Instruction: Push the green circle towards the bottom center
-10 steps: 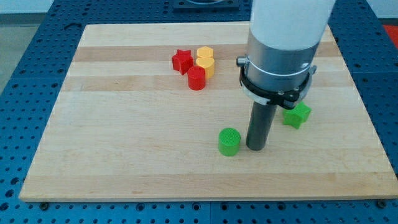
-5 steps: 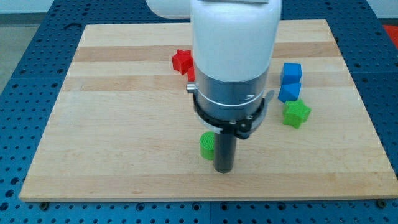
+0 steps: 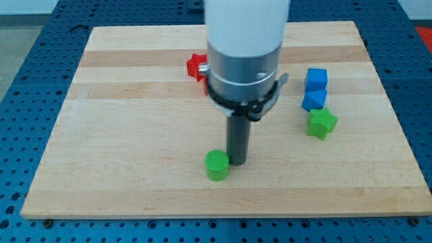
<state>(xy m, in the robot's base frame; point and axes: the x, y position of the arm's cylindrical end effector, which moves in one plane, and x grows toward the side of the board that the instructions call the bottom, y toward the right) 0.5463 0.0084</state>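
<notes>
The green circle sits on the wooden board near the bottom centre of the view. My tip rests on the board just right of the green circle, touching or almost touching its upper right side. The arm's white and grey body hides the board above the rod.
A red star shows at the view's top, partly hidden by the arm. Two blue blocks and a green star stand in a column at the right. The board's bottom edge lies close below the green circle.
My tip has moved left and then slightly up. The green circle has slid left and down towards the bottom centre. The arm now hides the yellow and red blocks.
</notes>
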